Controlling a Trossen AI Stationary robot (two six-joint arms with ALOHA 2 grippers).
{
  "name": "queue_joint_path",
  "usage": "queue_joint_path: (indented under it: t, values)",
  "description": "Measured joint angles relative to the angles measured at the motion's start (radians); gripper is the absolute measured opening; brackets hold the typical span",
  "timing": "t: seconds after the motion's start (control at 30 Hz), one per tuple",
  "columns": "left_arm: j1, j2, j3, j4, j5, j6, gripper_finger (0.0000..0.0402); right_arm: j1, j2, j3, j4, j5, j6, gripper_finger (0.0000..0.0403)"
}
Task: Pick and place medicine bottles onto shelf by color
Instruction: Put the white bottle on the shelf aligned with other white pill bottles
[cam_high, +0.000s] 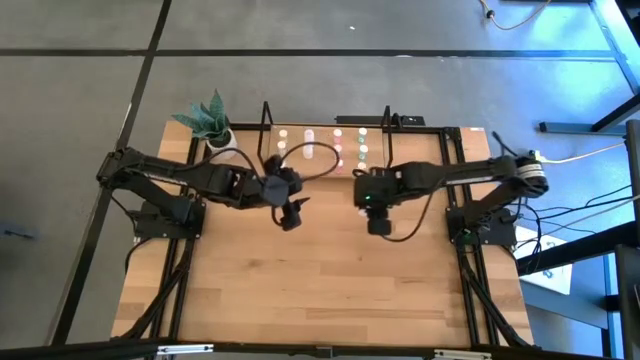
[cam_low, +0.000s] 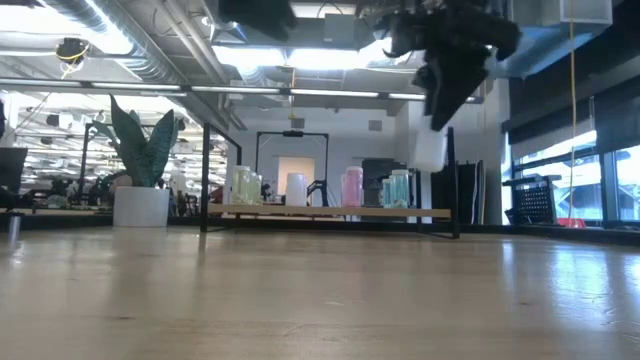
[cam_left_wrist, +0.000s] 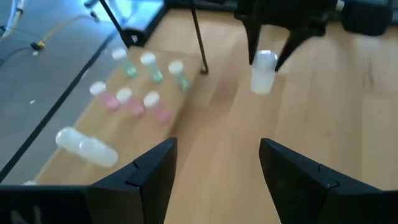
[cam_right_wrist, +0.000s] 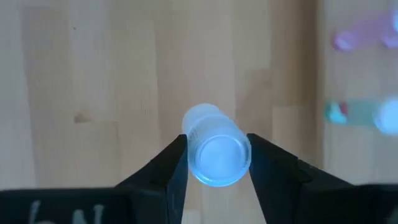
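Observation:
The shelf (cam_low: 300, 211) stands at the table's far edge. On it stand several medicine bottles in groups: yellowish (cam_low: 245, 185), white (cam_low: 296, 188), pink (cam_low: 352, 186) and greenish (cam_low: 398, 188). The left wrist view shows the same rows, green (cam_left_wrist: 152, 67) and pink (cam_left_wrist: 134, 102). My right gripper (cam_high: 381, 226) is above mid-table, in front of the shelf's right end, shut on a white bottle (cam_low: 430, 150). My left gripper (cam_high: 291, 217) hovers to its left, open (cam_left_wrist: 217, 146), with nothing between its fingers. My right gripper pinches the white bottle between its two fingers at the cap end (cam_right_wrist: 216, 155). The fingers (cam_left_wrist: 252, 43) come from above, pointing steeply down. The bottle's body (cam_left_wrist: 262, 78) hangs roughly upright below the fingertips, lifted clear of the table.
A white plant pot (cam_high: 222, 140) with a spiky green plant stands left of the shelf, close to my left arm. Bare wooden tabletop (cam_high: 320, 290) stretches from both grippers to the near edge.

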Motion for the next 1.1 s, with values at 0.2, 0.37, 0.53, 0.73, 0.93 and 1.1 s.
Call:
queue_joint_path:
  t: [0.2,0.37,0.53,0.73,0.93,1.1]
  values:
    - [-0.053,0.000,0.000,-0.077,0.001,-0.001,0.0221,0.000,0.108,0.045,0.046,-0.010,-0.067,0.0151]
    - [-0.094,0.000,0.000,-0.080,0.001,-0.002,0.0221,0.000,0.170,0.046,0.094,-0.047,-0.149,0.0151]
    - [-0.123,0.000,0.000,-0.080,0.000,-0.002,0.0221,0.000,0.226,0.046,0.126,-0.071,-0.190,0.0151]
    - [-0.138,0.000,0.000,-0.080,0.000,0.000,0.0221,0.000,0.269,0.047,0.132,-0.070,-0.190,0.0151]
    - [-0.138,0.000,0.000,-0.081,-0.002,0.000,0.0221,0.000,0.285,0.047,0.142,-0.071,-0.192,0.0151]
    - [-0.137,0.000,0.000,-0.082,-0.002,0.000,0.0221,0.000,0.285,0.046,0.141,-0.070,-0.192,0.0152]
